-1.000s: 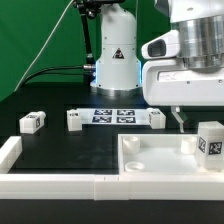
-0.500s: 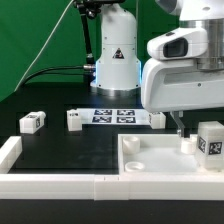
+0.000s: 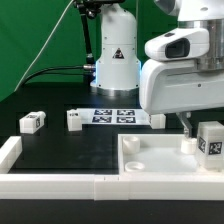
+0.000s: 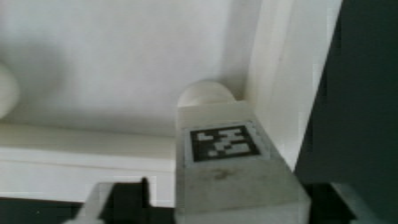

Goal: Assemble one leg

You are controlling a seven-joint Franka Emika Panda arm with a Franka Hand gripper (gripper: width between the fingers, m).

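A leg, a small white block with a square marker, stands at the near right corner of the large white tray. My gripper hangs over the tray's near right corner, around the top of this leg. In the wrist view the same leg sits against the tray wall. It reaches in between my two dark fingers, which stand on either side of it. The gripper looks open.
Three more legs lie on the black table: one at the exterior view's left, one beside the marker board, one at the board's right end. A low white wall runs along the front. The robot base stands behind.
My gripper has turned in place, and the fingers have drawn closer together around the leg on the tray corner. The leg and the other parts have not moved.
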